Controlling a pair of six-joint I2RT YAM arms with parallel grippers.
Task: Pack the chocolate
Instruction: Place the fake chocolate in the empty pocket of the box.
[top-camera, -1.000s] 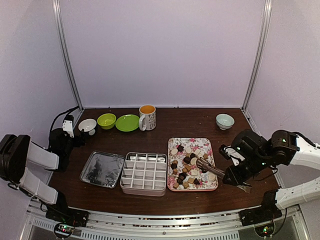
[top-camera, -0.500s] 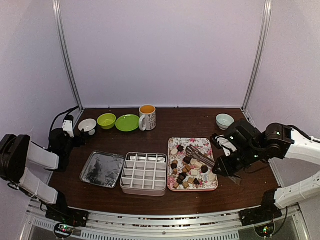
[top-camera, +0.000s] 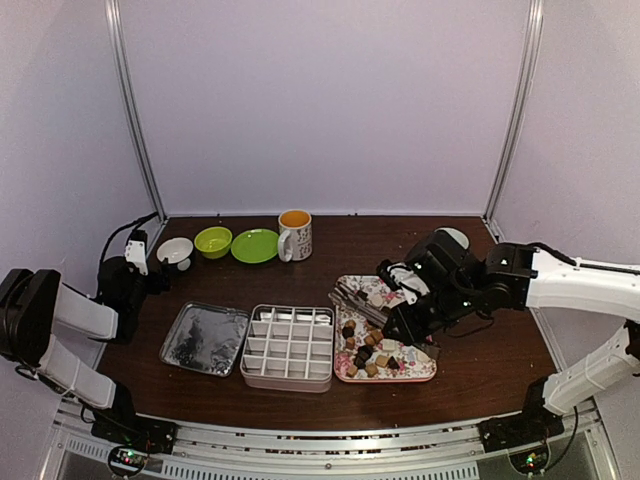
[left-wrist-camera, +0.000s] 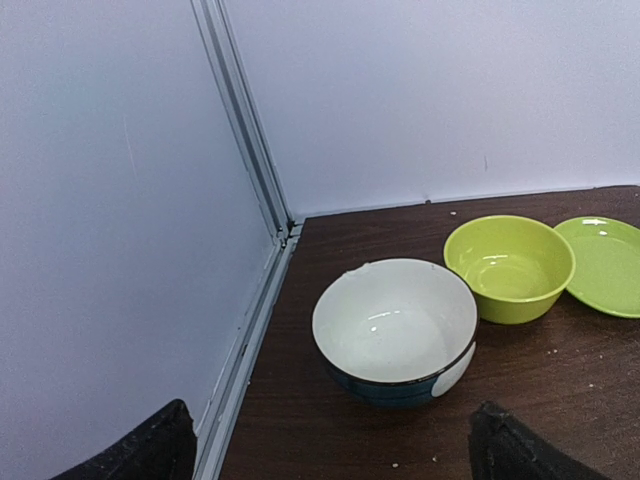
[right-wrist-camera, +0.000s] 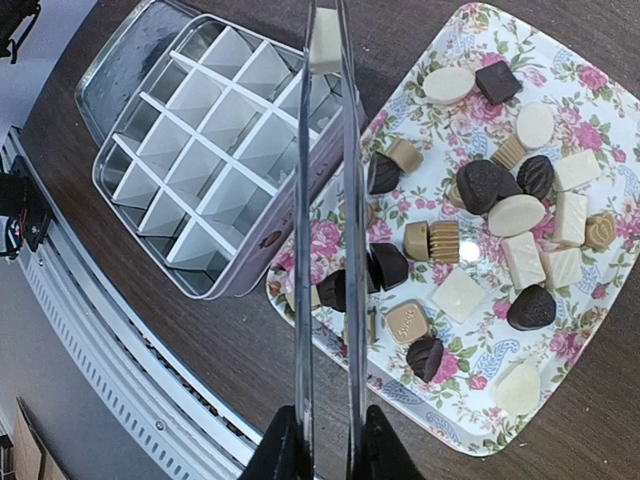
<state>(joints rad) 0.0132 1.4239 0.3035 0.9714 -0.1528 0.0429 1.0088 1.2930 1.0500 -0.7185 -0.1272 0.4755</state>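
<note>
Dark wooden table (top-camera: 400, 235), white bowl (top-camera: 175, 251), green bowl (top-camera: 213, 241), green plate (top-camera: 255, 245), mug (top-camera: 295, 234), metal lid (top-camera: 205, 338), divided box (top-camera: 289, 347), floral tray (top-camera: 385, 378)

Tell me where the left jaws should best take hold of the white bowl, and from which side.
Probably the near rim, from above: the white bowl stands upright and empty, so one jaw can slip inside its thin wall, the other outside.

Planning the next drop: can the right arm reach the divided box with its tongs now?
Probably yes: the tongs, pinching a cream piece, hang by a corner of the box, whose open compartments are unobstructed.
</note>
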